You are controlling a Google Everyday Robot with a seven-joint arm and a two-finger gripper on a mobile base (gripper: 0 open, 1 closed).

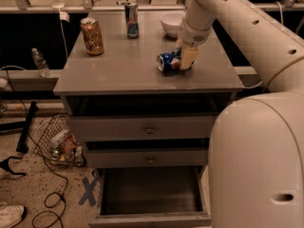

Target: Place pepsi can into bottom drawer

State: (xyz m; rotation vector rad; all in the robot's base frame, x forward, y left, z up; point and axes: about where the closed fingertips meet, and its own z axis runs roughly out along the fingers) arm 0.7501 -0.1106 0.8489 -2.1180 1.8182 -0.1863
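The pepsi can [167, 61] lies on its side on the grey cabinet top [118, 68], right of the middle, one silver end facing left. My gripper [184, 58] reaches down from the upper right and sits at the can's right end, against it. The bottom drawer [151, 219] is pulled open below, directly under the front of the cabinet, and its dark floor shows nothing in it.
A gold-brown can [91, 36], a slim blue-silver can [131, 19] and a white bowl [172, 23] stand at the back of the top. Two knobbed drawers [150, 130] are slightly open. My body [256, 165] fills the right. A wire basket [61, 144] and cables lie on the floor at left.
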